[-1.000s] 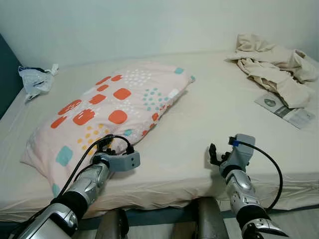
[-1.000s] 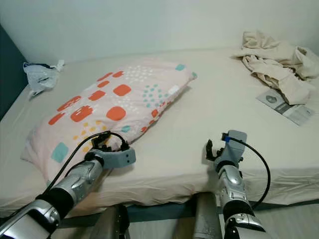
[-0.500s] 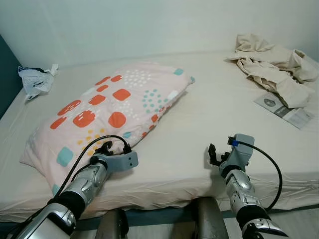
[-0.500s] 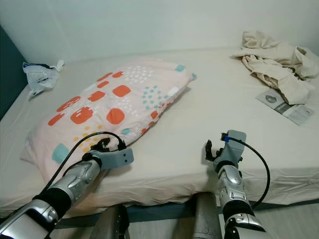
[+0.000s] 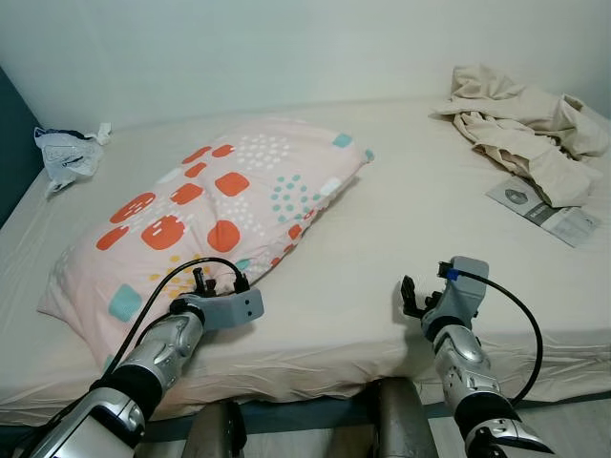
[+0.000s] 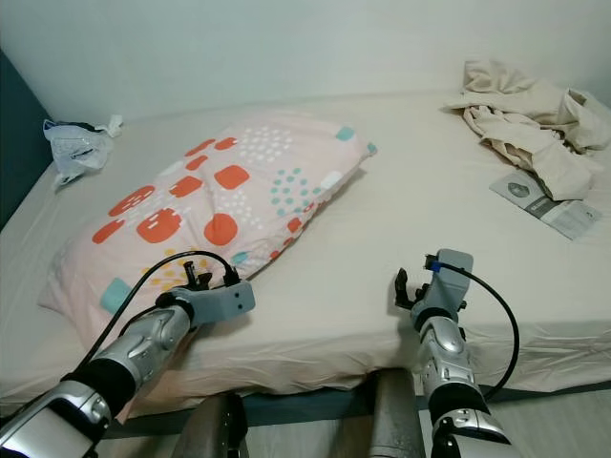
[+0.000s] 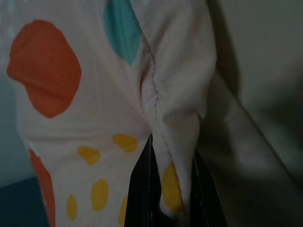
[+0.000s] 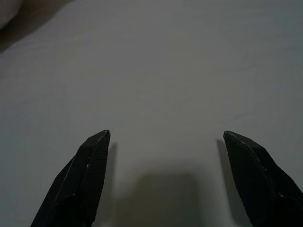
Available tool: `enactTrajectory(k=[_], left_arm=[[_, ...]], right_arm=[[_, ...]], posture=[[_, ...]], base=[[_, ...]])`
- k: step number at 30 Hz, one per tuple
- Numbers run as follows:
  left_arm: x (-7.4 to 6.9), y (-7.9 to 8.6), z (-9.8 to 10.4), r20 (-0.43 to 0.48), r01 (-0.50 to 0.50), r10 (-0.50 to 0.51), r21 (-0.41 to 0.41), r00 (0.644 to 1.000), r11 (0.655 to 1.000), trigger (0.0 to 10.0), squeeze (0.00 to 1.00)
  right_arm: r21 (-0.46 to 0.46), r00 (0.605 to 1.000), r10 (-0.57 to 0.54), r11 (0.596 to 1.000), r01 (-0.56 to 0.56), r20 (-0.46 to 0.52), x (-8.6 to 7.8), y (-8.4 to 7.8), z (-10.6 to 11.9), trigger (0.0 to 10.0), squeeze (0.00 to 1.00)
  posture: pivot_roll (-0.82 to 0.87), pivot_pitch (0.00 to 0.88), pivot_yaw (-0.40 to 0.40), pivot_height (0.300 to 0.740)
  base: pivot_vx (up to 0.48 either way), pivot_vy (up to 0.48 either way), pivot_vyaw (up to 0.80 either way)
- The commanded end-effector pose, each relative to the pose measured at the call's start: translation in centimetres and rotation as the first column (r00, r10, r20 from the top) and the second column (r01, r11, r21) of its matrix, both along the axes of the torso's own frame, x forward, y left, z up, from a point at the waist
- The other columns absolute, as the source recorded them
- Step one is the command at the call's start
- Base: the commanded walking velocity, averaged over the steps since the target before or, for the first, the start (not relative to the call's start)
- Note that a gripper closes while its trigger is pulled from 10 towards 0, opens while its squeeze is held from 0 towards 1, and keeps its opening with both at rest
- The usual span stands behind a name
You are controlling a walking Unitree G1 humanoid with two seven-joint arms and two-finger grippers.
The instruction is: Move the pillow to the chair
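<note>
The pillow (image 5: 205, 215) lay slantwise on the bed (image 5: 382, 239), its far corner pointing toward the wall and its near end at the bed's front edge, well apart from the heap of beige clothes (image 5: 530, 124) and the leaflet (image 5: 546, 212) on the far right side of the bed, and from the crumpled plastic bag (image 5: 67, 153) on the far left. No chair could be seen. The left gripper (image 5: 202, 283) was at the pillow's near edge, and in the left wrist view its fingers (image 7: 142, 189) stood narrow, pinching a fold of the pillow's cover along the seam. The right gripper (image 6: 409, 289) hovered over bare sheet to the right of the pillow, its fingers (image 8: 90, 175) spread wide and holding nothing. The pillow looked soft, plump and light, so weight should not be the trouble; sag probably would be. Held by one pinch of loose cloth, it would likely droop and swing, and the thin cover could slip out. A firmer hold would take in some filling at the near corner, and a second hold with the right gripper on the long edge nearest it would likely keep it level for carrying.
</note>
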State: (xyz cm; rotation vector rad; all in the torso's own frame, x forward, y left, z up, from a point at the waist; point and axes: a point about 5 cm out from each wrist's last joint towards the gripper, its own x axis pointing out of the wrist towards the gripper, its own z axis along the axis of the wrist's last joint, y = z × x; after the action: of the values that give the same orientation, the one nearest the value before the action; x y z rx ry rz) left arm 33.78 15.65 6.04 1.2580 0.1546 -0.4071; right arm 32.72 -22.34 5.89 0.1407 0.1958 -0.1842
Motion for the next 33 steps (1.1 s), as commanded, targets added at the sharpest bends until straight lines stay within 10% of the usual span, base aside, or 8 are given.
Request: enactTrajectory(k=[1, 3, 5, 22, 26, 28, 33], left_arm=[[-1.6, -0.4, -1.7, -0.134, 0.089, -0.098, -0.074, 0.986, 0.993, 0.0, 0.00], [-2.2, -1.4, -1.6, -0.160, 0.178, -0.200, -0.143, 0.967, 0.974, 0.0, 0.00], [-4.8, -2.5, -1.2, -0.189, 0.405, -0.469, -0.297, 0.862, 0.865, 0.0, 0.00], [-12.6, 5.1, 1.1, -0.164, 0.683, -0.730, -0.265, 0.664, 0.680, 0.0, 0.00], [-13.8, 7.3, 1.3, -0.190, 0.675, -0.716, -0.241, 0.672, 0.697, 0.0, 0.00], [-13.2, 10.8, 1.8, -0.236, 0.606, -0.623, -0.151, 0.746, 0.781, 0.0, 0.00], [-12.0, 12.7, 2.7, -0.228, 0.543, -0.544, -0.073, 0.807, 0.836, 0.0, 0.00]], right_arm=[[0.006, 1.000, 0.001, 1.000, -0.001, -0.020, -0.2, 0.1, -0.4, 10.0, 0.00], [0.006, 1.000, -0.001, 1.000, 0.001, -0.019, -0.1, 0.0, -0.3, 10.0, 0.00], [0.006, 1.000, -0.006, 1.000, 0.007, -0.017, -0.1, -0.1, -0.2, 10.0, 0.00], [0.020, 1.000, 0.008, 1.000, -0.008, -0.022, 0.0, 0.5, -0.4, 10.0, 0.00], [0.023, 1.000, 0.006, 1.000, -0.006, -0.021, -0.1, 0.5, -0.5, 10.0, 0.00], [0.022, 1.000, 0.004, 1.000, -0.003, -0.025, -0.2, 0.4, -0.6, 10.0, 0.00], [0.020, 1.000, 0.003, 1.000, -0.002, -0.025, -0.2, 0.3, -0.6, 10.0, 0.00]], posture=[[0.03, 0.137, 0.042, 0.581], [0.03, 0.137, 0.042, 0.581], [0.03, 0.137, 0.042, 0.581], [0.07, 0.144, 0.027, 0.581], [0.07, 0.146, 0.027, 0.581], [0.07, 0.148, 0.026, 0.581], [0.08, 0.147, 0.024, 0.581]], base=[[0.000, 0.000, 0.00], [0.000, 0.000, 0.00], [0.000, 0.000, 0.00], [0.000, 0.000, 0.00], [0.000, 0.000, 0.00], [0.000, 0.000, 0.00], [0.000, 0.000, 0.00]])
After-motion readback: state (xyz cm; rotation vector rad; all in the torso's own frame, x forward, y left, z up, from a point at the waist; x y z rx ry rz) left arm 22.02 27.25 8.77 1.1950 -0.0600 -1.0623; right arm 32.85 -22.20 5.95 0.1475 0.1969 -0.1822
